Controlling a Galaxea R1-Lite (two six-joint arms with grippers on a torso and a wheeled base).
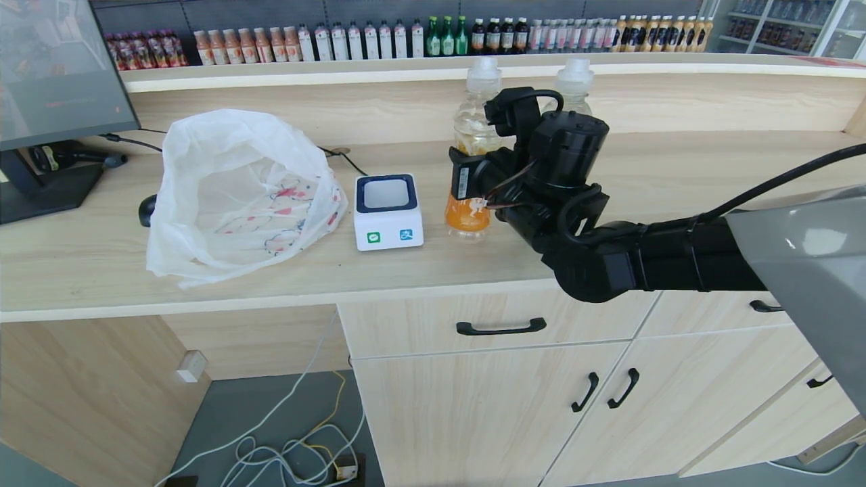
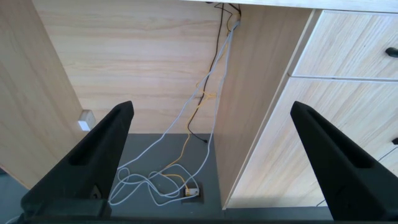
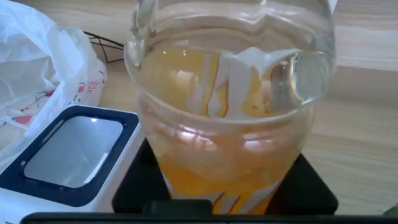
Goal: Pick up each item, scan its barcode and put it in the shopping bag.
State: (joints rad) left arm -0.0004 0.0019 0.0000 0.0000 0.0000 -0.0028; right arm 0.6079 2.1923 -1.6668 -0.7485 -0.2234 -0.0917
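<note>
- The step in hand is judged to be the pick-up of the first item: the bottle (image 1: 467,215) is held by the right hand (image 1: 471,182), and neither scan nor bagging is done yet.
- The right hand is seen clamped on the bottle around its middle, above the orange label; in the right wrist view the bottle (image 3: 224,124) is pressed up close between the dark fingers.
- The bottle is upright, just beside the scanner (image 1: 388,211) on the side away from the bag (image 1: 237,196). Whether its base is touching the bench (image 1: 81,257) or is raised just off it cannot be told.
- The scanner's window (image 3: 68,155) is faced upward, so the next move is judged to call for a lift, a short carry over the window, and a tilt or turn until the barcode is faced down. Where the barcode sits on the label cannot be made out.
- After that, the bottle is to be carried past the scanner to the bag, whose mouth is open toward the robot; its thin rim is slumped, so a drop well inside the opening is advised.
- The left hand (image 2: 211,109) is held below bench level in front of the cabinet, with its fingers wide apart and nothing between them.
- A second bottle (image 1: 574,84) is left standing on the bench beside the first, partly hidden by the right arm, for a later round.
</note>
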